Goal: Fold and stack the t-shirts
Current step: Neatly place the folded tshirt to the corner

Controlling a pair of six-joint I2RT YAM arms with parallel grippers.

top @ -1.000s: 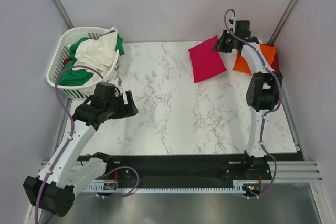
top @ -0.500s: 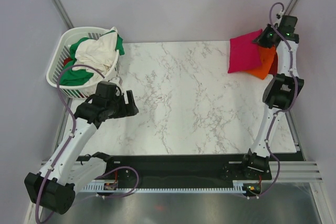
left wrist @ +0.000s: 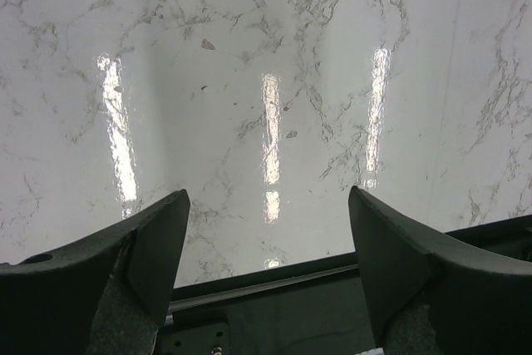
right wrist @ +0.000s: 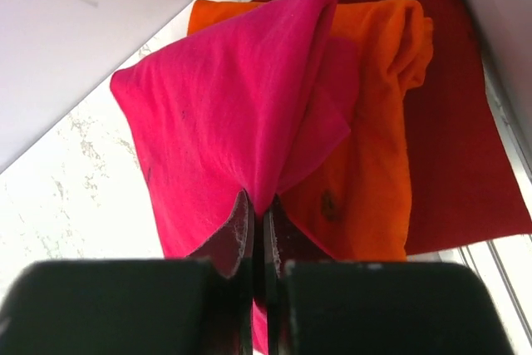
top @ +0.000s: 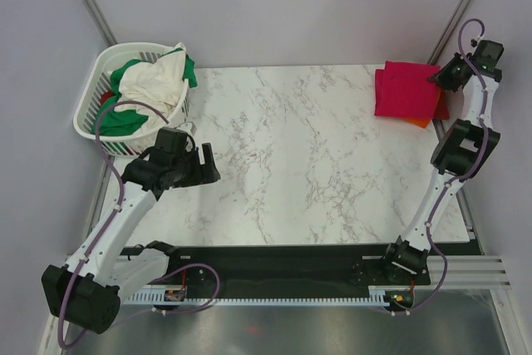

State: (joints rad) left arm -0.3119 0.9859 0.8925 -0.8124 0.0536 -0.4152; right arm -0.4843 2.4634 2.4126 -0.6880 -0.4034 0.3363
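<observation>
The folded crimson-pink t-shirt (top: 404, 89) lies at the table's far right corner over the orange t-shirt (top: 427, 114) and the dark red t-shirt (top: 443, 109). My right gripper (top: 440, 78) is at its right edge, shut on a pinch of the pink cloth (right wrist: 224, 114); the orange shirt (right wrist: 374, 164) and the dark red shirt (right wrist: 457, 139) lie beneath it. My left gripper (top: 206, 164) is open and empty above the bare marble (left wrist: 266, 106) at the left. Green (top: 119, 120) and cream-white (top: 154, 82) t-shirts are heaped in the basket.
The white slatted basket (top: 86, 111) stands at the far left corner. The enclosure walls and frame posts close in behind and beside the right gripper. A black rail (top: 274, 259) runs along the table's near edge.
My right gripper has carried the pink t-shirt from mid-table rightward to the far right corner and laid it over the orange and dark red shirts. The left arm has barely moved.
</observation>
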